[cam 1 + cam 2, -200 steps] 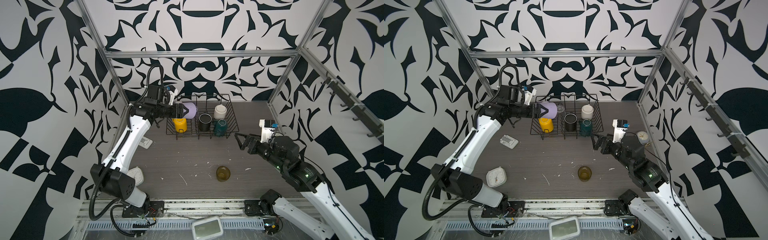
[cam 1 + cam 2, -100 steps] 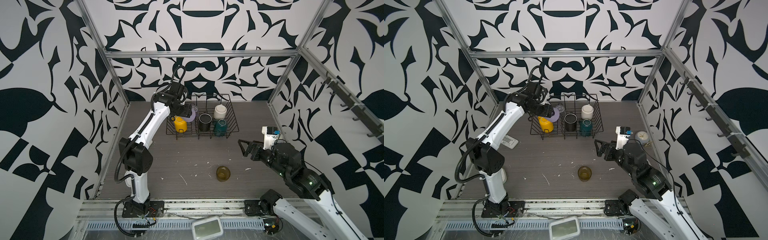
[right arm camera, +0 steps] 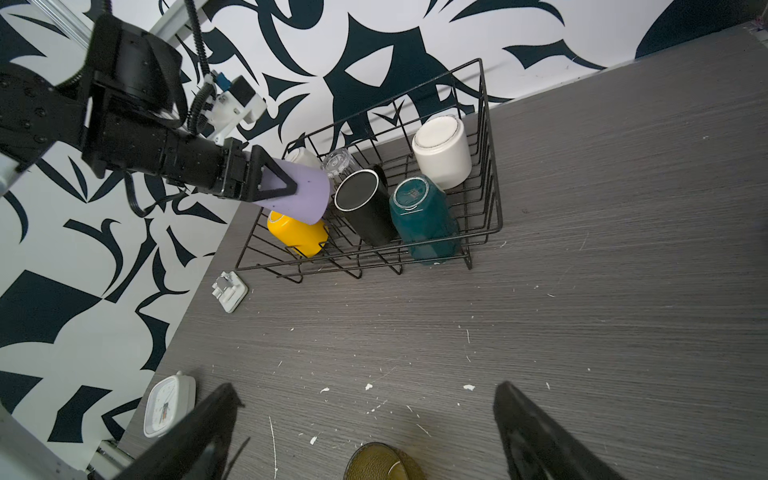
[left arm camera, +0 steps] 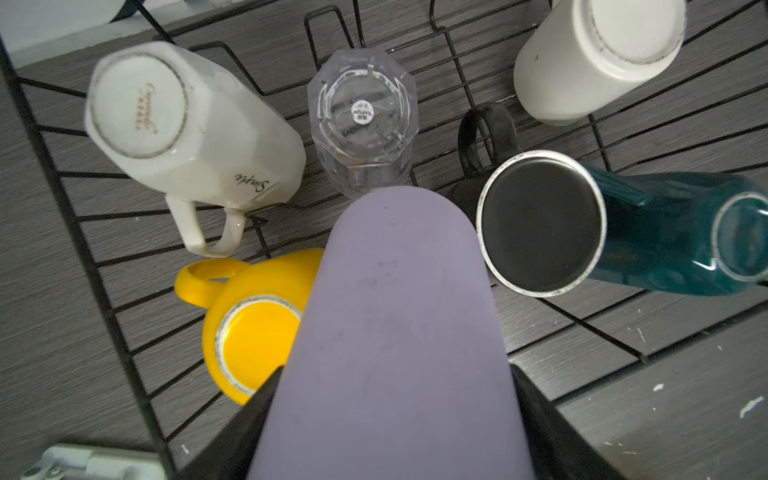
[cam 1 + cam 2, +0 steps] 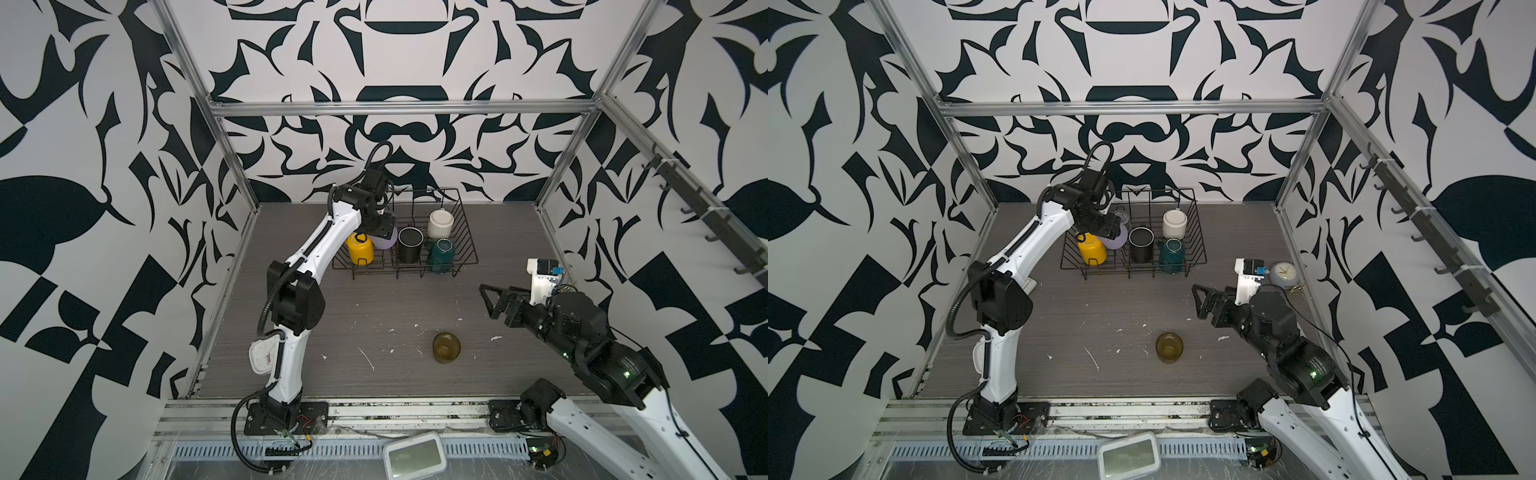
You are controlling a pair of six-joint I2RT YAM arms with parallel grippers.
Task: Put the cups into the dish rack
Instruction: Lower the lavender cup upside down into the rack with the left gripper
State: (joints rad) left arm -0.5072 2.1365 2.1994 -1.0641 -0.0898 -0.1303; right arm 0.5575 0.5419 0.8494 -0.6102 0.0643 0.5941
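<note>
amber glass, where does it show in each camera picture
In a top view: amber glass on the table, below the dish rack, toward its right end.
In a top view: same spot, below the rack.
Left wrist: not in it.
Right wrist: cut off at the bottom edge.
Shared landmark: the dish rack, in all four.

The left arm reaches far, left gripper (image 3: 286, 183) clamped on the lilac tumbler (image 3: 311, 197), while the right gripper (image 3: 368, 390) hovers near right, jaws wide apart.
</note>
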